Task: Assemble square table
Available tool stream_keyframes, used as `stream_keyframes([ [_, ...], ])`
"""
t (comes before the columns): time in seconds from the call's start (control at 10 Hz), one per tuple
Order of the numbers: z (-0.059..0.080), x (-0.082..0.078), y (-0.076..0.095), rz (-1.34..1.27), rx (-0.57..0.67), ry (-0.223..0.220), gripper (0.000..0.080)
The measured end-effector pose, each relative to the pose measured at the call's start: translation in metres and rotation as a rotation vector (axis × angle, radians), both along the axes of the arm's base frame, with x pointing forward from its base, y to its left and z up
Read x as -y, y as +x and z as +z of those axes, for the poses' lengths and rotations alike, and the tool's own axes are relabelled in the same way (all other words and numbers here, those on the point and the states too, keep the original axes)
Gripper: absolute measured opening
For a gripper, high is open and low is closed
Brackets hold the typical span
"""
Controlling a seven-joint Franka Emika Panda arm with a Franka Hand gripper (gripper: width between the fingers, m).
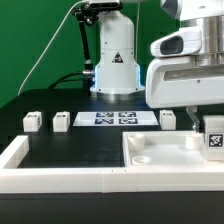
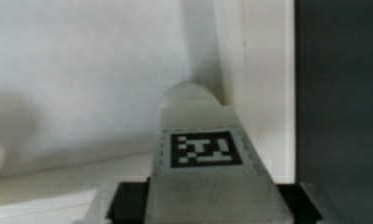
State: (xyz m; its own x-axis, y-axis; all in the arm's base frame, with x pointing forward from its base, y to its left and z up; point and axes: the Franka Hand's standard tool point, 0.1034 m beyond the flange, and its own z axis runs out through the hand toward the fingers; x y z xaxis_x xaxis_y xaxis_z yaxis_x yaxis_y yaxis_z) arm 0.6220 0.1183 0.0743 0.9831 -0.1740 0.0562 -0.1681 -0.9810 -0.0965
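The square tabletop (image 1: 168, 162), a white slab with raised edges, lies at the front on the exterior view's right. My gripper (image 1: 211, 132) hangs over its right end, and a white table leg (image 1: 213, 141) with a black-and-white tag stands upright there between my fingers. In the wrist view the tagged leg (image 2: 204, 150) fills the gap in my gripper (image 2: 209, 205), with the dark pads (image 2: 137, 200) flush against both its sides and the white tabletop (image 2: 76, 80) beneath it. Three loose legs (image 1: 33, 121) (image 1: 62, 120) (image 1: 167, 119) sit in a row further back.
The marker board (image 1: 115, 118) lies flat between the loose legs. The arm's white base (image 1: 115, 65) rises behind it. A low white border wall (image 1: 60, 182) runs along the front and turns up the left side. Black table surface (image 2: 343, 100) shows beside the tabletop.
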Motion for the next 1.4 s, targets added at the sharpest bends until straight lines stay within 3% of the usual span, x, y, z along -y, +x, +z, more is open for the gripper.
stream_keyframes([
  [0.2, -0.0002, 0.0001, -0.0002, -0.07, -0.006, 0.006, 0.0294],
  [1.0, -0.0021, -0.0075, -0.0036, -0.991, -0.097, 0.072, 0.0294],
  [1.4, -0.0018, -0.0064, -0.0035, -1.208, -0.137, 0.107, 0.0294],
])
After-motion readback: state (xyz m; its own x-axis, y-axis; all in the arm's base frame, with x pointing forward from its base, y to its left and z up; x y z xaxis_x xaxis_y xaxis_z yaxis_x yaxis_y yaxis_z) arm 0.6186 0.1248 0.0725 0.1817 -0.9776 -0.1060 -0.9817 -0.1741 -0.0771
